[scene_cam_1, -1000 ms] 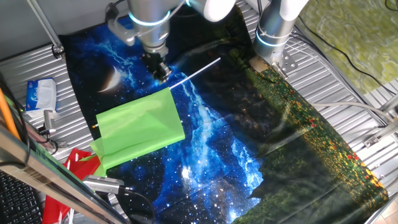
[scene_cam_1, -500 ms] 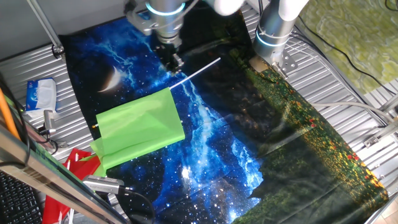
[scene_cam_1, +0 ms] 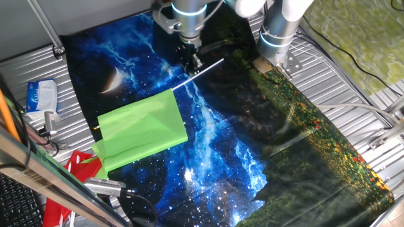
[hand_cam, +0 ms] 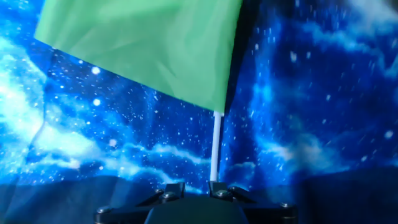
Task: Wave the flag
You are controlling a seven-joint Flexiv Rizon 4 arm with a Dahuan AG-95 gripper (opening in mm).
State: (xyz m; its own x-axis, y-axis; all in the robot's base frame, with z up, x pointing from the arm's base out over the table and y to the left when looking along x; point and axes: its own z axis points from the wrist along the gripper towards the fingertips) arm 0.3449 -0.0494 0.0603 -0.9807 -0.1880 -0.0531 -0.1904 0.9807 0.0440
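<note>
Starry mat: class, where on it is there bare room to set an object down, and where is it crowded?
Free: the mat right of the flag, down to its front edge. Crowded: the back, where the gripper hangs over the stick, and the left front corner by the red cloth.

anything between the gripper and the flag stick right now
Nothing visible. The gripper sits right over the bare white stick of the flag, which lies flat on the starry mat with nothing on it.
</note>
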